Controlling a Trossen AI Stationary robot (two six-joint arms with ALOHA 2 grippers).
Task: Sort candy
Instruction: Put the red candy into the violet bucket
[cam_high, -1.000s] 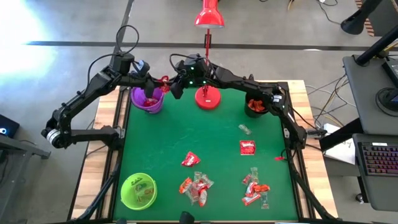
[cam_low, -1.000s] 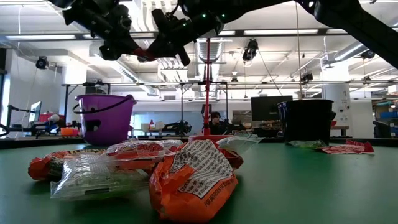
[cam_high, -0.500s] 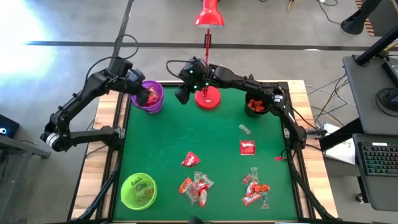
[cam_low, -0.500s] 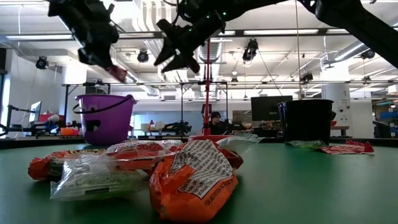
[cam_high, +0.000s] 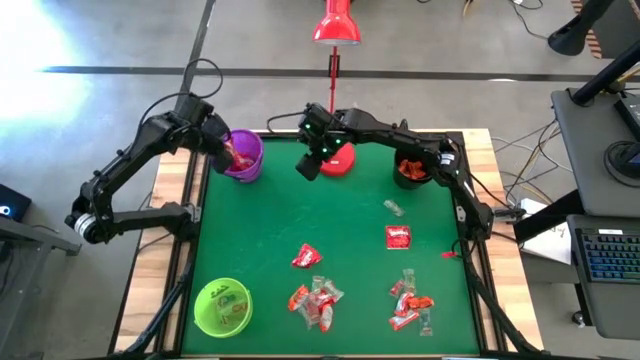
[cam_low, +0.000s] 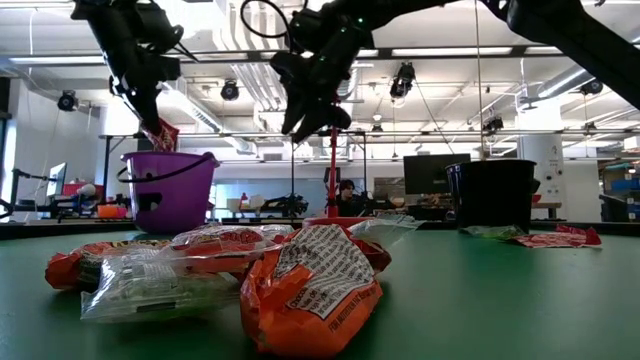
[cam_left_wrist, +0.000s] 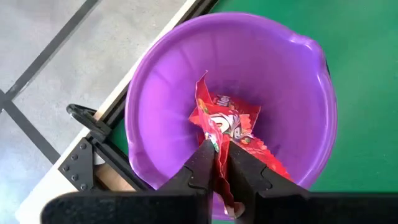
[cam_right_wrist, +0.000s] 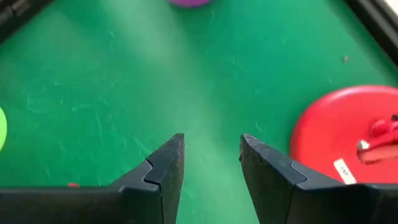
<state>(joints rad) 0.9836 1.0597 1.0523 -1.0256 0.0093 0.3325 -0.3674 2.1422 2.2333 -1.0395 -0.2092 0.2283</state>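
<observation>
Left gripper (cam_left_wrist: 216, 163): upper left of the high view, over the purple bucket (cam_high: 243, 157); jaws pinched nearly closed on 1 red wrapped candy (cam_left_wrist: 222, 124), which hangs inside the bucket's mouth, above other red wrappers in the bucket. Right gripper (cam_right_wrist: 211, 155): upper centre of the high view, above bare green mat (cam_high: 290, 215) just beside the red lamp base (cam_high: 334, 158); jaws parted, nothing between them. Loose candy (cam_high: 316, 298): 1 cluster of red, orange and clear wrappers at lower centre of the high view, a 2nd cluster (cam_high: 411, 301) at lower right, 1 red packet (cam_high: 398, 237) and 1 clear piece (cam_high: 394, 208) at right centre. Black cup (cam_high: 411, 171): upper right of the mat, red candy inside. Green bucket (cam_high: 222, 306): lower left, holding pale wrappers.
</observation>
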